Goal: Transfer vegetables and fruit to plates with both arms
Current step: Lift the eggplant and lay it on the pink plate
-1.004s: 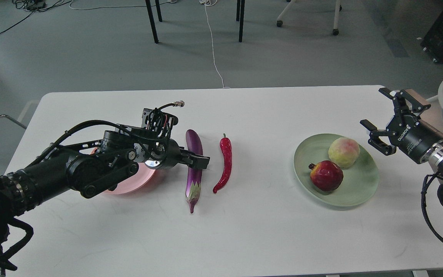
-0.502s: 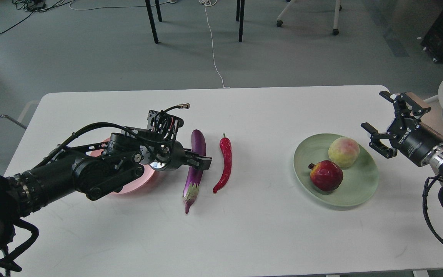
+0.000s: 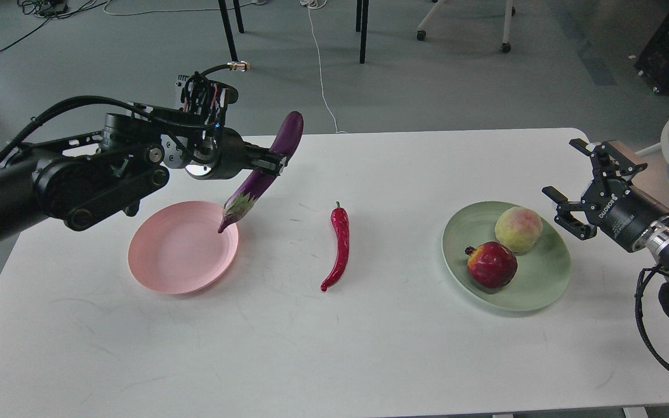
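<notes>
White table (image 3: pixel 369 348); left gripper (image 3: pixel 273 162) clamps eggplant (image 3: pixel 265 171) aloft, tilted, stem cap over pink plate (image 3: pixel 166 261); right gripper (image 3: pixel 575 186) jaws apart, holding nothing, white lettering unreadable

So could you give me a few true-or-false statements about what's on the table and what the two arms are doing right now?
1. The left gripper holds the eggplant in the air, tilted, stem end down. True.
2. The chili pepper lies on the pink plate. False: it lies on the bare table, between the two plates.
3. The peach and pomegranate both sit on the green plate. True.
4. The right gripper is gripping the peach. False: it is open and holds nothing, beside the green plate.
5. The pink plate has nothing lying on it. True.
</notes>
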Robot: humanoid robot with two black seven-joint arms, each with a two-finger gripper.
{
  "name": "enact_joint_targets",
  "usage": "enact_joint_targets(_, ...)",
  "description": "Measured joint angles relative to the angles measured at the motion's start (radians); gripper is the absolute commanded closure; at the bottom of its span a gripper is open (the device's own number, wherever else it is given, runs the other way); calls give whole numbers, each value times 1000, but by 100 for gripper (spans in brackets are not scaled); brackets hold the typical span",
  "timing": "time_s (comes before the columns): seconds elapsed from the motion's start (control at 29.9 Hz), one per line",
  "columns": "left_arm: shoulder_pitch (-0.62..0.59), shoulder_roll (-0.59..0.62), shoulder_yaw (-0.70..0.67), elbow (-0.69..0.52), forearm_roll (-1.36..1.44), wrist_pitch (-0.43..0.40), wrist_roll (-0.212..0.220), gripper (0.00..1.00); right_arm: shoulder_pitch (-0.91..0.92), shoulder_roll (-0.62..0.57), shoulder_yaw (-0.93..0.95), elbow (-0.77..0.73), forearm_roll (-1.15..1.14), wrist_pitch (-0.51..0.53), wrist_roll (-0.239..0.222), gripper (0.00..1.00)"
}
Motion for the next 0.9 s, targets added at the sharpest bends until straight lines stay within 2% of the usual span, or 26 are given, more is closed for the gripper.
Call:
enact_joint_targets(0.13, 5, 134, 16, -62, -3, -4, -23, 85, -1, 6, -1, 0, -3, 0, 0, 2)
enact_joint_targets(0.27, 66, 236, 72, -98, 3, -4, -27, 84, -1, 9, -4, -1, -5, 0, 0, 2)
enact_joint_targets(0.5, 169, 295, 96, -99, 9, -4, -30, 81, -1, 11, -7, 0, -7, 0, 0, 2)
enact_joint_targets(0.6, 185, 310, 97, -99, 10, -4, -30, 76, -1, 11, -7, 0, -7, 0, 0, 2)
enact_joint_targets(0.7, 195, 313, 96, -98, 9, -4, -31, 67, -1, 11, -8, 0, -7, 0, 0, 2)
enact_joint_targets(0.8, 198, 308, 90, -95, 7, -4, -31, 64, -1, 11, -8, 0, -7, 0, 0, 2)
enact_joint_targets(0.9, 200, 302, 90, -90, 7, -4, -32, 50, -1, 11, -9, -1, -7, 0, 0, 2)
